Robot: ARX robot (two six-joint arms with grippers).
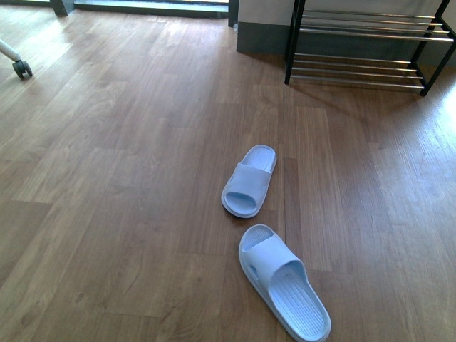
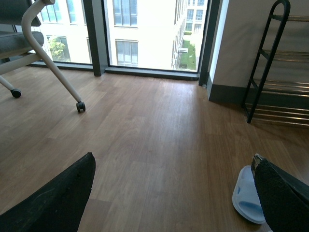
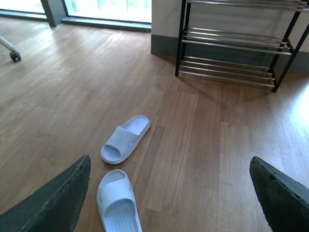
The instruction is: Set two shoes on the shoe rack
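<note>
Left gripper: you see both black fingers at the nearest edge of its wrist view. They are spread wide with bare floor between them, gripping nothing.

Right gripper: the same posture, spread wide and holding nothing. Both slippers show in the gap beyond it. Neither arm appears in your front view.

Wood-plank floor: it carries everything here.

Near slipper: a pale blue slide, lying flat a little right of centre. Its ribbed heel is toward you and the strap end is angled away to the left.

Far slipper: the matching slide, just beyond the first and slightly left. The two are close but not touching. Its strap end is toward you and the open footbed points away to the right.

Shoe rack: it stands far right against the wall, a black frame with chrome bars in tiers. It is well apart from both slippers, with open floor between.

Chair caster: far left, on a white leg.

Window: at the far wall left of the rack, running down to the floor, with buildings outside.
</note>
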